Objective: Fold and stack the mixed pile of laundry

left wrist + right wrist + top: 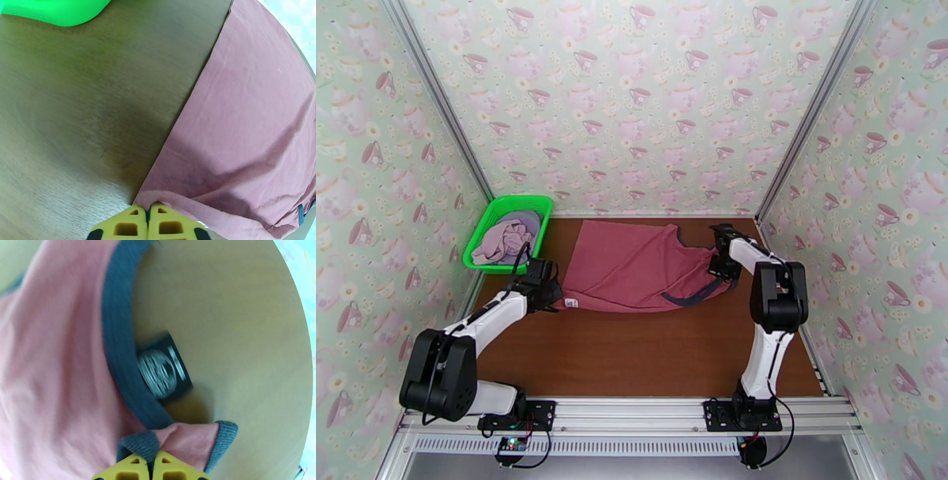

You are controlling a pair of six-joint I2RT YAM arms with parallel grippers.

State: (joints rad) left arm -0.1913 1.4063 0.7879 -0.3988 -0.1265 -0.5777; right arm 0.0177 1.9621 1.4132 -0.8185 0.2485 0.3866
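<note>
Dusty-red tank top (632, 264) lies spread across the far worktop (632, 355), its long axis running side to side between the arms, left hand (148, 210) pinching a hem corner, right hand (150, 459) clamped on a dark-trimmed shoulder strap

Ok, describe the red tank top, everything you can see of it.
The tank top is dusty-red, thin soft fabric with dark grey ribbed trim at its openings and a black label with white print beside it. It lies spread nearly flat on the brown table, hem left, straps right. The left gripper pinches a hem corner; the right gripper pinches a trimmed strap end.
</note>
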